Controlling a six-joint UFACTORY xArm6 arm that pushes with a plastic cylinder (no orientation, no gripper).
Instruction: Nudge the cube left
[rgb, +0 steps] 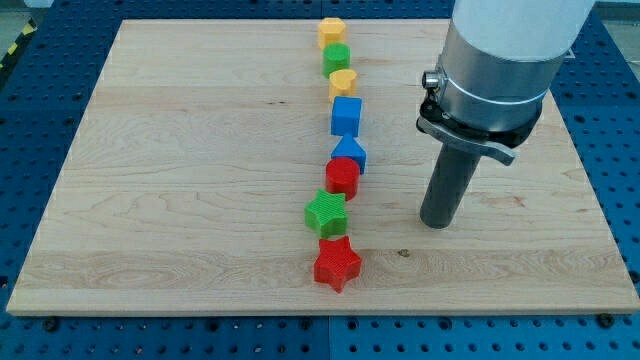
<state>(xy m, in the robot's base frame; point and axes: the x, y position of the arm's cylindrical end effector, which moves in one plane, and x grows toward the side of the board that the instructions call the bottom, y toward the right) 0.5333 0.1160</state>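
Wooden counter (180, 150) carries a block column; the rod's tip (437, 224), with no gripper, stands lower right of the blue plastic cube (346, 115), suiting a leftward nudge.

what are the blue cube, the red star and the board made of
The blue cube and red star look like matte 3D-printed plastic: fine ridged lines show on their faces. The board looks like pale, smooth-finished wood, with visible grain streaks and plank seams. My tip stands to the view's right of the blocks.
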